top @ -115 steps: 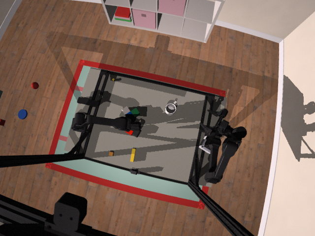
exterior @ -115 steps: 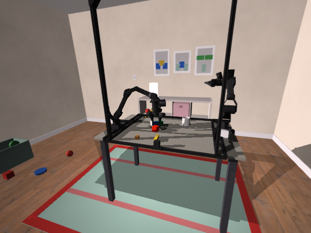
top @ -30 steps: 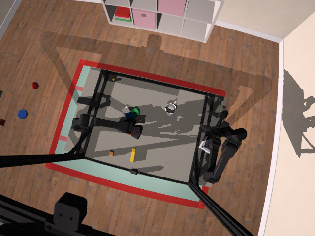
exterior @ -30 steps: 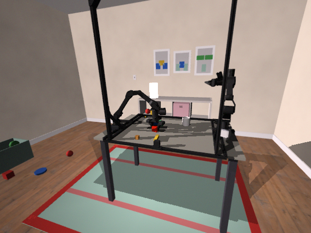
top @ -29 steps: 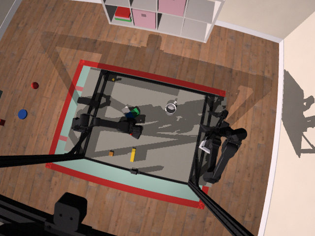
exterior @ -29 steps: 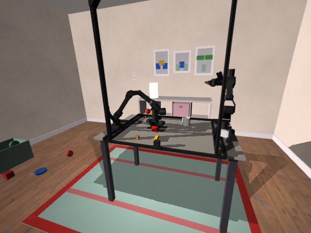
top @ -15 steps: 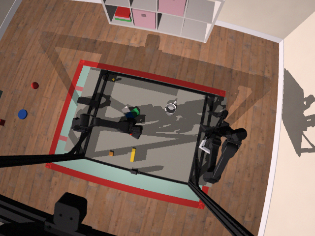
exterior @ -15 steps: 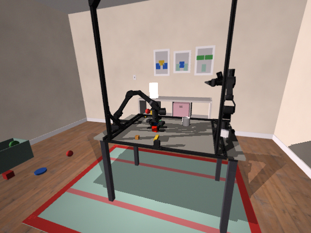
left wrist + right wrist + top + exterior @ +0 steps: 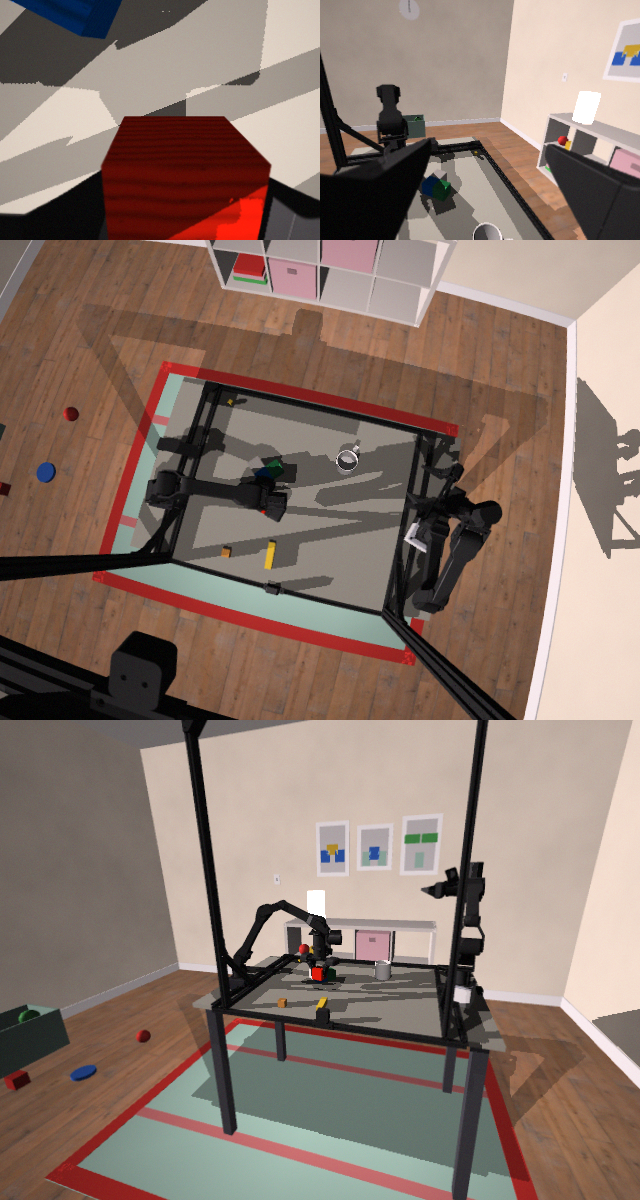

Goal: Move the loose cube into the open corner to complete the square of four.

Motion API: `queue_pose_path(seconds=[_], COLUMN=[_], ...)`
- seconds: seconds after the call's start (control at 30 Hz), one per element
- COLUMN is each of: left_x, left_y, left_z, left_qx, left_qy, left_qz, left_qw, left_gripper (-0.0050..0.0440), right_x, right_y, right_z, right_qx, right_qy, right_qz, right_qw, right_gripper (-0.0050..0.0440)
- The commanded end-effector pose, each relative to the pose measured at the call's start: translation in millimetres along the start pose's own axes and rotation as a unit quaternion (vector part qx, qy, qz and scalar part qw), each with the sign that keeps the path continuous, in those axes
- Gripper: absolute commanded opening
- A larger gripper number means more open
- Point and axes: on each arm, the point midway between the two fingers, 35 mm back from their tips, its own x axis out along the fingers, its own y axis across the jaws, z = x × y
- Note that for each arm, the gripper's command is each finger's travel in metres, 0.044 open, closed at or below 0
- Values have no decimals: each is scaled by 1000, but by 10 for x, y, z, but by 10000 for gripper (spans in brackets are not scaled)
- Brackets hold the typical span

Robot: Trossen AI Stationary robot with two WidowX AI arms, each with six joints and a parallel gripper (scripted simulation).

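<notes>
1. Currently, the left gripper (image 9: 263, 510) (image 9: 317, 969) (image 9: 175, 168) clasps the red cube (image 9: 263, 511) (image 9: 317, 974) (image 9: 185, 180), seemingly raised above the table (image 9: 346, 560) (image 9: 403, 1009) (image 9: 470, 180).
2. That cube is apart from the blue cube (image 9: 263, 471) (image 9: 70, 16) (image 9: 429, 186).
3. Blue, green (image 9: 275, 467) (image 9: 331, 974) (image 9: 442, 190) and white (image 9: 255, 463) (image 9: 310, 973) (image 9: 440, 175) cubes, 3 altogether, sit clustered.
4. The right gripper (image 9: 416, 483) (image 9: 424, 889) (image 9: 489, 147) hangs wide, holding 0 objects.

Cube cluster (image 9: 272, 468) (image 9: 331, 974) (image 9: 75, 15) (image 9: 436, 188) sitting on tbl. (image 9: 341, 570) (image 9: 387, 1015) (image 9: 290, 120) (image 9: 475, 180), mug (image 9: 346, 470) (image 9: 382, 971) (image 9: 487, 234) standing to rt., sm. block (image 9: 225, 552) (image 9: 282, 1003) lying in front, lg. block (image 9: 269, 554) (image 9: 322, 1003) lying rt. of sm. block, shelf unit (image 9: 318, 281) (image 9: 361, 923) (image 9: 590, 131) standing behind tbl.
</notes>
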Motion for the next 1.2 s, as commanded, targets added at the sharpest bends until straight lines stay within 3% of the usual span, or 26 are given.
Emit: queue_pose_path(seconds=[0.0, 0.27, 0.5, 0.6, 1.07, 1.17], left_x=[-186, -185, -180, -179, -173, -174], left_y=[0, 22, 166, 193, 666, 708], left_z=[-5, 85, 535, 601, 1462, 1520], left_qx=[1, 10, 57, 64, 163, 171], left_qy=[-2, -2, 0, 0, -1, -1], left_qz=[-7, -8, -9, -9, -10, -10], left_qw=[1000, 1000, 998, 998, 987, 985], left_gripper=[0, 0, 0, 0, 0, 0], right_x=[-3, -3, -3, -3, -3, -3], right_y=[14, 14, 14, 14, 14, 14], right_z=[9, 9, 9, 9, 9, 9], right_qx=[2, 2, 2, 2, 2, 2], right_qy=[0, 0, 0, 0, 0, 0], right_qz=[2, 2, 2, 2, 2, 2], right_qw=[1000, 1000, 1000, 1000, 1000, 1000], right_gripper=[400, 400, 400, 400, 400, 400])
